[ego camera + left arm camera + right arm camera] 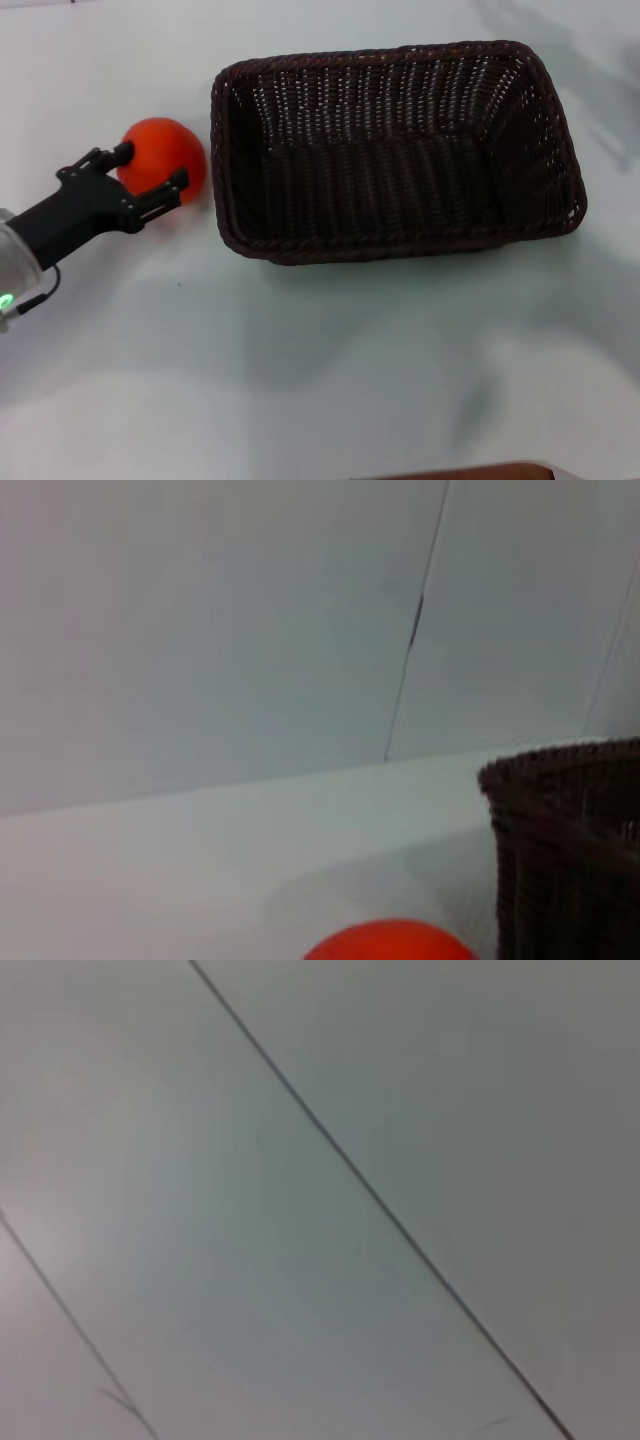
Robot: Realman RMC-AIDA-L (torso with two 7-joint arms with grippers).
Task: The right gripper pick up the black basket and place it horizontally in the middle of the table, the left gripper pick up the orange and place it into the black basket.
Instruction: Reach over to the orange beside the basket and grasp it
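The orange (165,152) rests on the white table (300,380) just left of the black basket (395,150). The basket lies lengthwise across the middle of the table and is empty. My left gripper (153,167) reaches in from the left edge, open, with one finger at the orange's far left side and the other across its near side. In the left wrist view the orange's top (390,942) shows at the lower edge, with the basket's corner (565,850) beside it. My right gripper is out of view; its wrist view shows only a pale panelled surface.
A brown edge (470,472) shows at the bottom of the head view. Bare table lies in front of the basket and the orange.
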